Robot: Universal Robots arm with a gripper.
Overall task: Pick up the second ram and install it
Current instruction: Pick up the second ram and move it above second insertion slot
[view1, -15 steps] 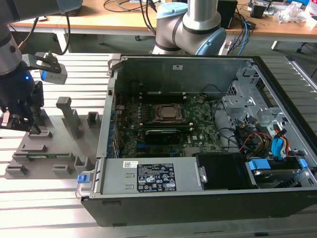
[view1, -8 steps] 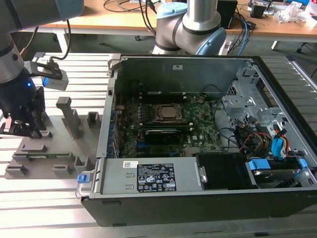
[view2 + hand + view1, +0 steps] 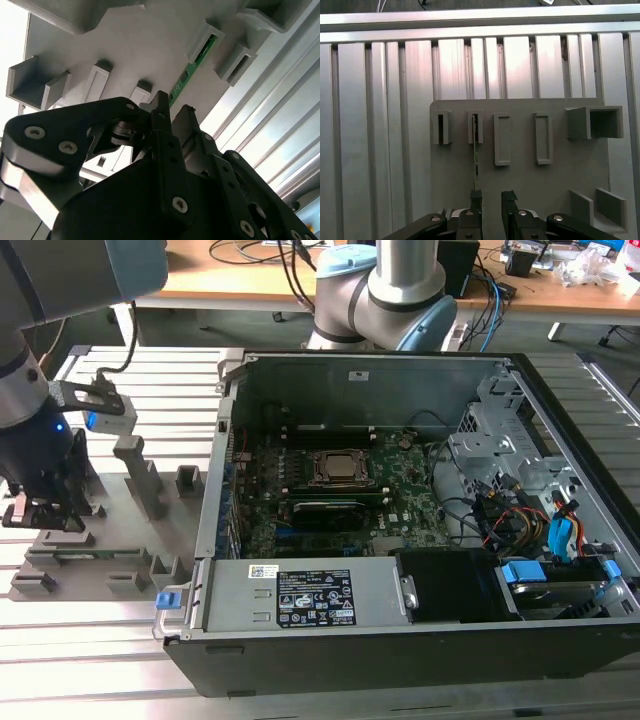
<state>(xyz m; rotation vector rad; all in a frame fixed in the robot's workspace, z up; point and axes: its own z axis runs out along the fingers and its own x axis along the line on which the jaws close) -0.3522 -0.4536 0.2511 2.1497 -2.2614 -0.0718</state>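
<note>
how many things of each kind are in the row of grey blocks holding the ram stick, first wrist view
ram stick: 1
narrow slotted blocks: 2
wide rectangular blocks: 2
open box block: 1
total: 6

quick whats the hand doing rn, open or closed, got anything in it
Hand: open, holding nothing, right by the second ram, which stands on edge in the grey holder.
</note>
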